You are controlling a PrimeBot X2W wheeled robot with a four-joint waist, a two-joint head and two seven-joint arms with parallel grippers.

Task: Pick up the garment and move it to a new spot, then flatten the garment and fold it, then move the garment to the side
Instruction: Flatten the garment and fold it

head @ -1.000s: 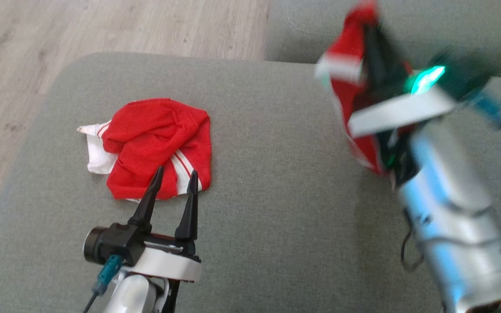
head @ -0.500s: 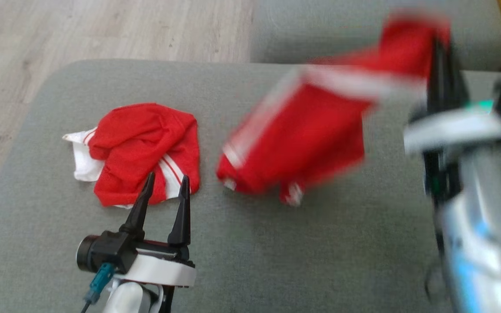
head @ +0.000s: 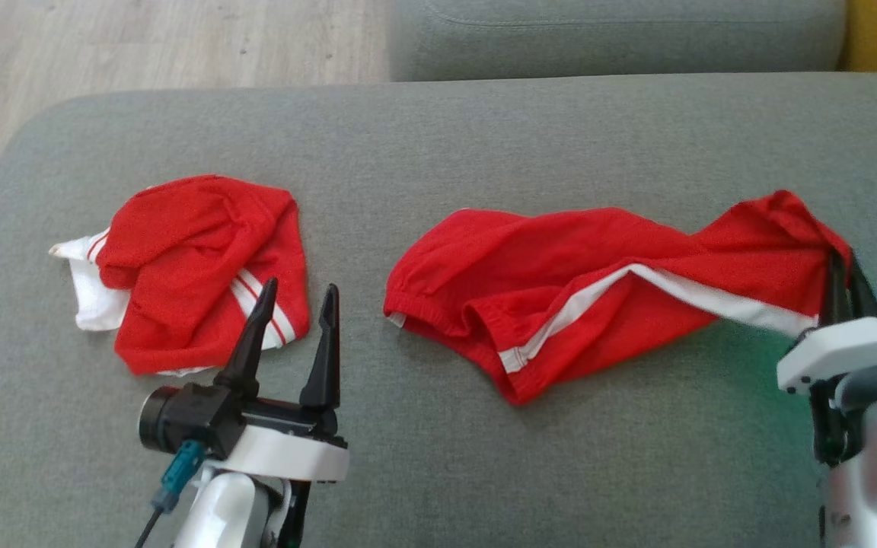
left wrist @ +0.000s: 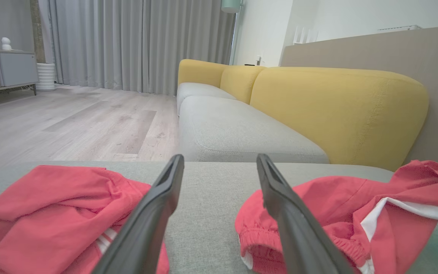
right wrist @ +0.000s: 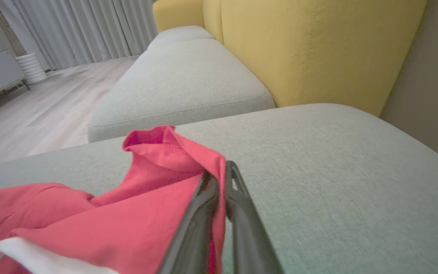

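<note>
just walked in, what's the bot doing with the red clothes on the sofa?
The right pincer is shut on one end of a red garment with a white stripe, which lies stretched out but rumpled across the grey sofa cushion. The left pincer is open and holds nothing, its tips by a second crumpled garment further left. Nothing is flattened or folded yet.

The garment (head: 560,259) is red with one white stripe. The other garment (head: 195,259) is red with thin white stripes. The cushion (head: 484,152) is grey-green, the backrest (left wrist: 337,106) is yellow.
</note>
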